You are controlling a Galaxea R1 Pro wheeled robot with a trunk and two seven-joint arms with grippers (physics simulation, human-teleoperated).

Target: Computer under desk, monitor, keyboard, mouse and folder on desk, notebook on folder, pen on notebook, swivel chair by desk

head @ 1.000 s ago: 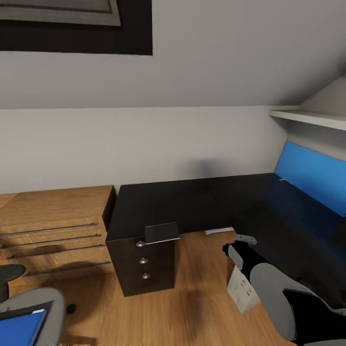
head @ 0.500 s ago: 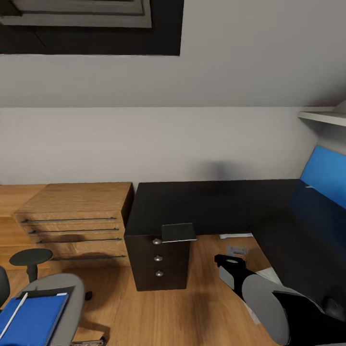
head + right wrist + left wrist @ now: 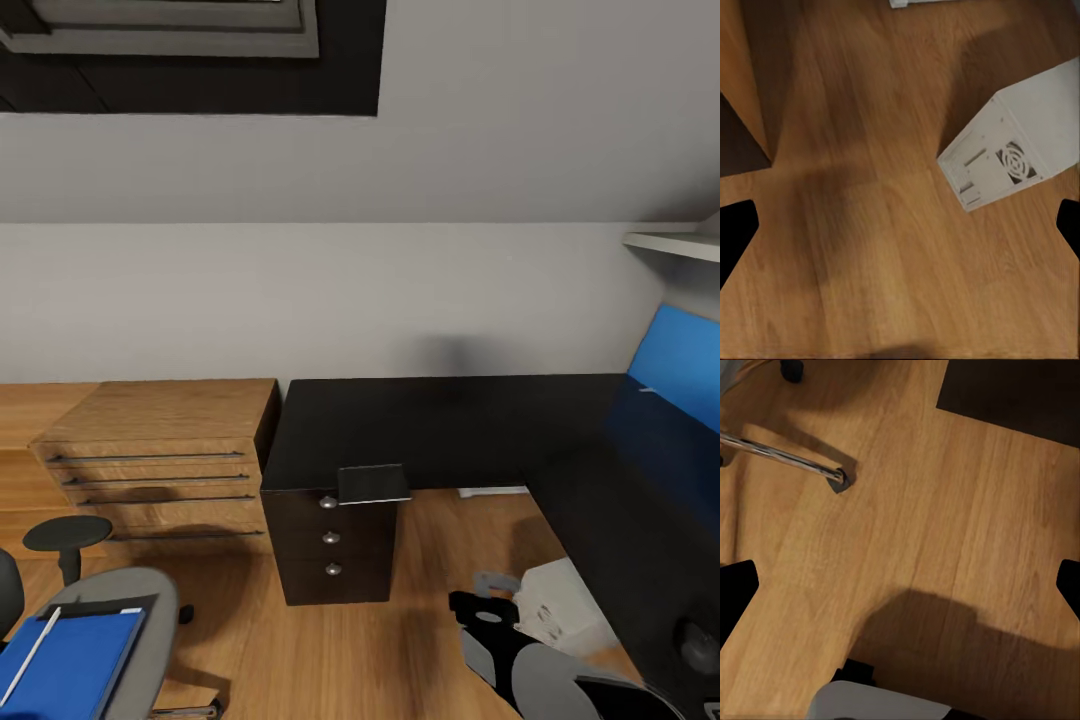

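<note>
Head view: black L-shaped table (image 3: 440, 425) against grey wall, blue back panel (image 3: 675, 375) on its right wing, black drawer unit (image 3: 330, 545) under the left end with three round knobs. Small dark mouse (image 3: 695, 645) sits on the table's right wing near the front edge. Wooden chest of drawers just left of the table, touching or nearly so. Dark skylight frame (image 3: 200, 60) up top, white shelf (image 3: 675, 243) at upper right.

Chair (image 3: 110, 640) at lower left, grey seat, black armrest (image 3: 65, 535) beside it. Blue folder (image 3: 65, 665) lies flat on the seat, a thin pale pen (image 3: 30, 655) slanted across it; a dark thin sheet edge peeks out behind the folder, can't tell what.

Computer (image 3: 560, 605) stands on the wood floor (image 3: 400, 640) under the table's right wing; in right wrist view the computer (image 3: 1016, 150) shows its vented back, floor around it.

Right arm (image 3: 520, 660) low at bottom right, its hand (image 3: 485, 600) near the computer, not touching; right hand fingertips (image 3: 735, 236) sit wide apart at frame edges, released, nothing between. Left wrist view: left hand fingertips (image 3: 735, 589) likewise spread, released, over bare floor, chrome chair leg (image 3: 784, 454) with castor nearby.
</note>
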